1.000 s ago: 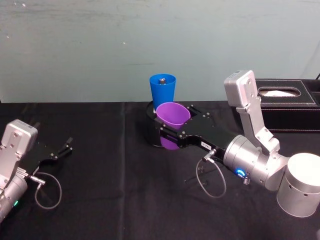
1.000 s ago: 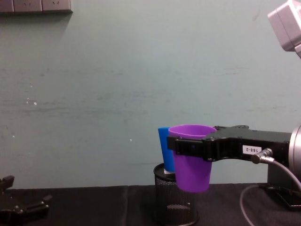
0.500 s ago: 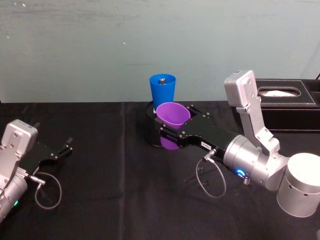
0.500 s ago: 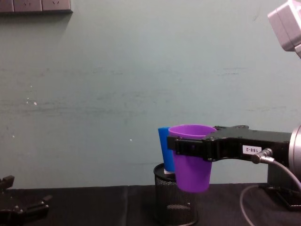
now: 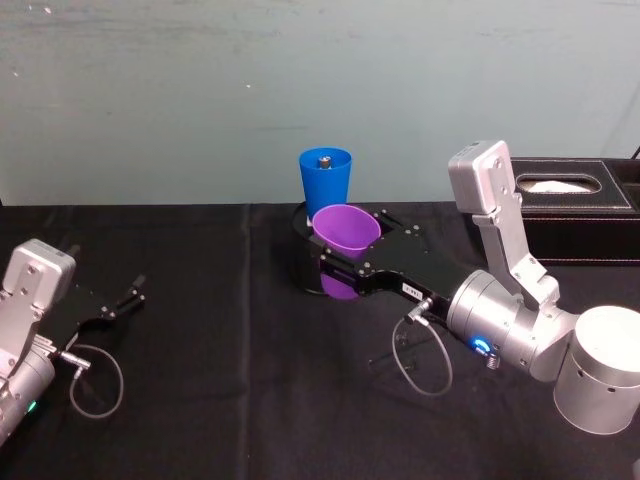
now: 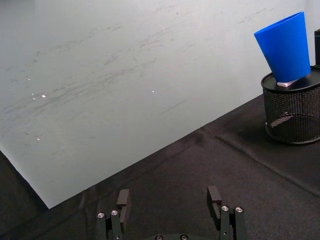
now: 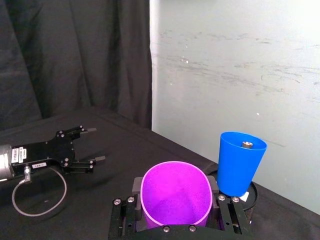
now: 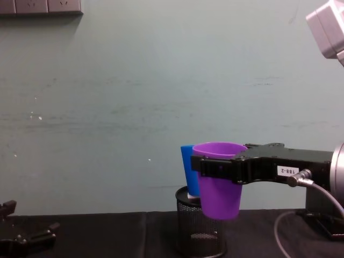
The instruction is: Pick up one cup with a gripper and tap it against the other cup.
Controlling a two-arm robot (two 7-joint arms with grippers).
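Observation:
My right gripper (image 5: 350, 252) (image 8: 217, 167) (image 7: 175, 197) is shut on the purple cup (image 5: 346, 229) (image 8: 218, 185) (image 7: 174, 195) and holds it upright in the air, just in front of the blue cup (image 5: 325, 182) (image 8: 187, 169) (image 7: 240, 162) (image 6: 286, 47). The blue cup stands upright on top of the black wire-mesh holder (image 8: 200, 230) (image 6: 292, 111). From the chest view the two cups overlap; whether they touch I cannot tell. My left gripper (image 5: 128, 297) (image 6: 171, 201) rests open and empty near the table's left side.
A black tissue box (image 5: 580, 208) sits at the back right of the black-clothed table (image 5: 220, 330). A pale green wall (image 5: 200, 90) rises right behind the cups. Cables (image 5: 95, 385) loop from both wrists.

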